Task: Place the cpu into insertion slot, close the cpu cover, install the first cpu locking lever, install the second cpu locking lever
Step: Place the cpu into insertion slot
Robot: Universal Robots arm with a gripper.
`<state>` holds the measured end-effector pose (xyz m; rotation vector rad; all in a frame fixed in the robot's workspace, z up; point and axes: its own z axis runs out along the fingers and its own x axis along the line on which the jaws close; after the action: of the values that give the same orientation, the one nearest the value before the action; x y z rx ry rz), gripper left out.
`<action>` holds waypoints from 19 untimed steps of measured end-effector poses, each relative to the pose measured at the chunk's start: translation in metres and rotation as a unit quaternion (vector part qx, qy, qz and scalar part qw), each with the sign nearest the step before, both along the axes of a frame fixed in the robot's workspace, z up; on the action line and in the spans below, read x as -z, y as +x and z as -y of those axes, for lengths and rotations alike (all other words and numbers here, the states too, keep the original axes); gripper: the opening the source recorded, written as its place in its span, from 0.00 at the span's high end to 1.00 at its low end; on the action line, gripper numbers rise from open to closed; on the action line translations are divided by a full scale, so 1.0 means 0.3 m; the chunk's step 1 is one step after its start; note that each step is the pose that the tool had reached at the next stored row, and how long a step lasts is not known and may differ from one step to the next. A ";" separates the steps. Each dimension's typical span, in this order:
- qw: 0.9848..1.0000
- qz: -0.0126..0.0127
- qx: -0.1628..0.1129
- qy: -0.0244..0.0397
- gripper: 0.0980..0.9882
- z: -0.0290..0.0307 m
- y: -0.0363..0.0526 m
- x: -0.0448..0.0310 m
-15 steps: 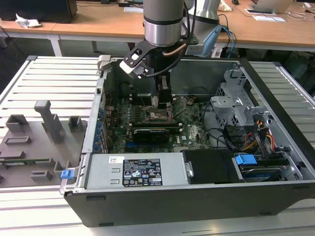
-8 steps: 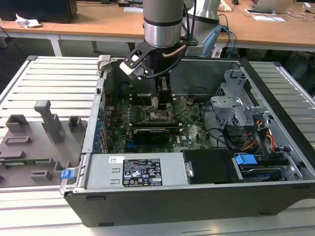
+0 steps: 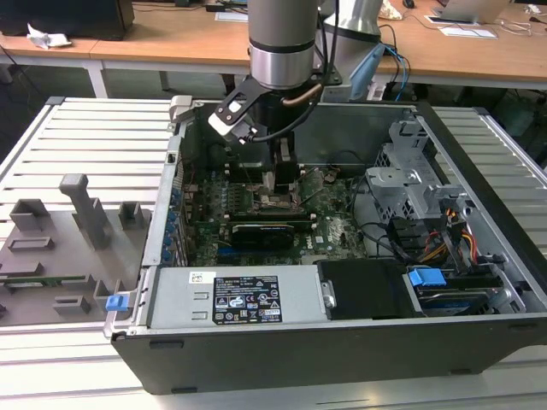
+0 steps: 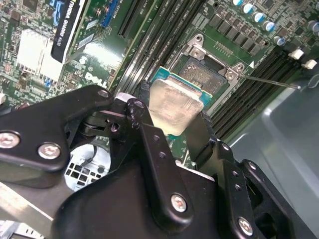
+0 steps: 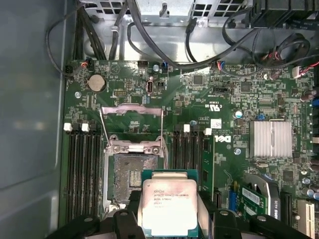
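Your arm reaches down into an open computer case [image 3: 256,359] that lies on a slatted metal tabletop [image 3: 85,137]. In the exterior view the gripper [image 3: 286,181] hangs over the middle of the green motherboard [image 3: 338,231], just above a long black card [image 3: 261,231].

In both wrist views the jaws are closed on the cpu [image 4: 174,107] [image 5: 169,206], one black finger [image 4: 145,107] pressed to each of two opposite edges. The chip's dull silvery top faces the first wrist view's camera and its green border shows around the metal. The gripper [image 4: 174,113] [image 5: 169,219] holds it flat and level.

The insertion slot [image 5: 132,174] [image 4: 202,74] lies open and bare, its field of contacts showing. The cpu is not seated. It overlaps one edge of the slot and sits partly to one side of it.

The cpu cover [image 5: 132,107] is swung up off the slot, and the board shows through its square window. A thin wire lever [image 5: 101,127] stands raised along one side of the cover.
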<state>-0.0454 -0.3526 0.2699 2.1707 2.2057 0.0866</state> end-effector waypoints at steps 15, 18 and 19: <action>1.000 0.000 0.010 0.001 0.52 -0.018 0.000 0.068; 1.000 0.000 0.003 0.001 0.52 -0.045 0.000 0.079; 1.000 0.000 0.002 0.001 0.52 -0.050 0.000 0.083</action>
<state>-0.0454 -0.3376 0.2449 2.1766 2.2010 0.0883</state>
